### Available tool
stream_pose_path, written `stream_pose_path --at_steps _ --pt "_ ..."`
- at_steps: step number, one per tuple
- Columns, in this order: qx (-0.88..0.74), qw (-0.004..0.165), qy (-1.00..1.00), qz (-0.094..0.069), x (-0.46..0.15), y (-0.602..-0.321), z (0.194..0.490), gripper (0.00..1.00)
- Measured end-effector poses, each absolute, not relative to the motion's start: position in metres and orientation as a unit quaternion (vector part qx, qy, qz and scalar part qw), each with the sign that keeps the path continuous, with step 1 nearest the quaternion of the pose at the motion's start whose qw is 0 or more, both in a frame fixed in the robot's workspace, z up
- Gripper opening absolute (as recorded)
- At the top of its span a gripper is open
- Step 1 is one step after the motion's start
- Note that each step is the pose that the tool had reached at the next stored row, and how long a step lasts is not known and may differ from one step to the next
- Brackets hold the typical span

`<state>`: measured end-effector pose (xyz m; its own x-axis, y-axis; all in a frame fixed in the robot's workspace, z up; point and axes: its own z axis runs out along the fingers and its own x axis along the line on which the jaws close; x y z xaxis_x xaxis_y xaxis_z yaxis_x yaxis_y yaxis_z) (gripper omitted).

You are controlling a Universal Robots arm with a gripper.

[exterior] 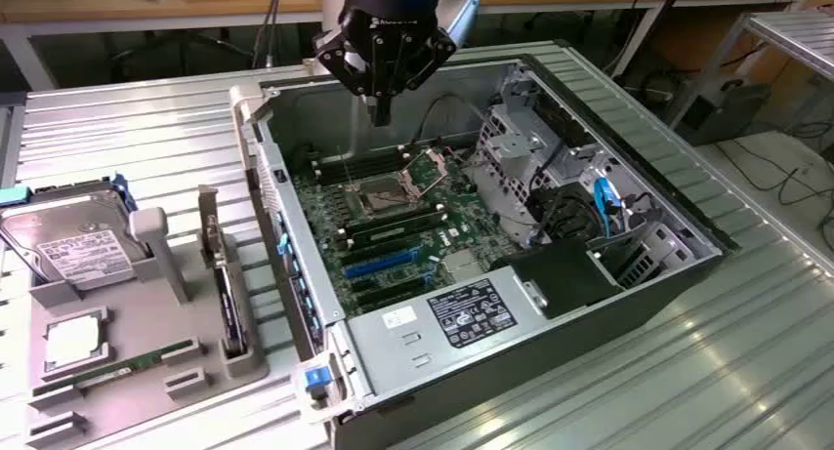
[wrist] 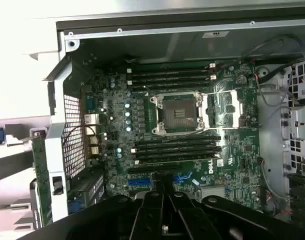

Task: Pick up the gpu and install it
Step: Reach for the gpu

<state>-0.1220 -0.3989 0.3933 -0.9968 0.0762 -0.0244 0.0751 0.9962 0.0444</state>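
Black gripper [exterior: 379, 116] above open dark metal computer case [exterior: 651, 284] — fingers pressed together, empty.
Green silver-bracketed gpu [exterior: 229, 304] upright in grey tray [exterior: 156, 382], the exterior view's left.

The gpu [exterior: 225, 292] stands on its long edge in a slot of the grey holder [exterior: 156, 372], just beside the open computer case [exterior: 307, 108]. Seen edge-on, it is a thin dark card, with its long silver bracket rising at one end.
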Motion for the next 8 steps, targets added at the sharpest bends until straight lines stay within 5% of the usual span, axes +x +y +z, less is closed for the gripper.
stream_pose_path --at_steps 8 --pt "0.038 0.013 0.999 0.022 -0.122 -0.3989 0.3933 0.11"
